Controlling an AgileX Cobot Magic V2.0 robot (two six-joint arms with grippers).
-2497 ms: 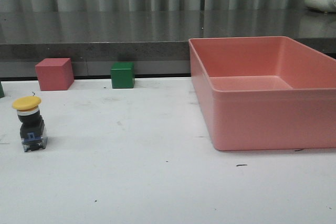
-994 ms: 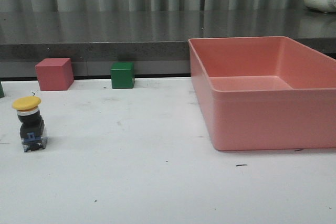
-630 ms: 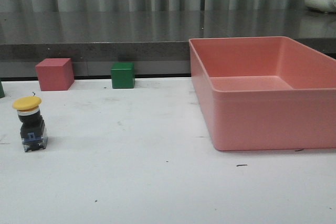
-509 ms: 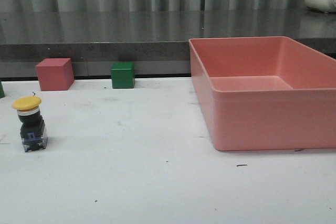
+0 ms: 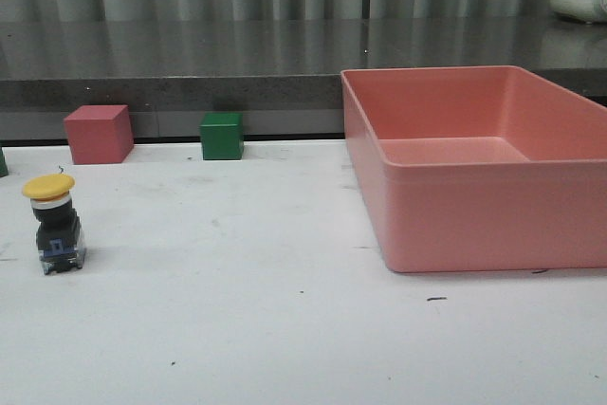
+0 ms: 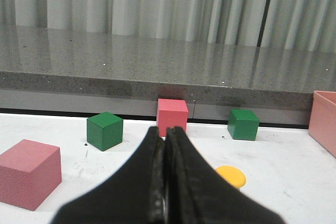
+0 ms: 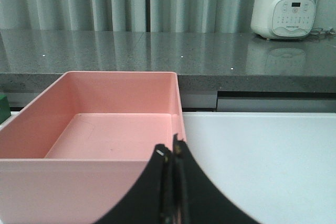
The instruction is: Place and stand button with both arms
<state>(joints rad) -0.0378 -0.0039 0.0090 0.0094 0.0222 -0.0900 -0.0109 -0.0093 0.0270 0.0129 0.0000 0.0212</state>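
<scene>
Left gripper (image 6: 165, 174) matte black, curved fingers; right gripper (image 7: 172, 182) alike.

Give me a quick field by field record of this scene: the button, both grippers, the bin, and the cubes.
button: upright on the table's left side, yellow cap up, nothing touching it
left gripper: shut, empty
right gripper: shut, empty
pink bin: right side of table, nothing visible inside
pink cube: at back edge, left
green cube: at back edge, right of the pink cube
</scene>
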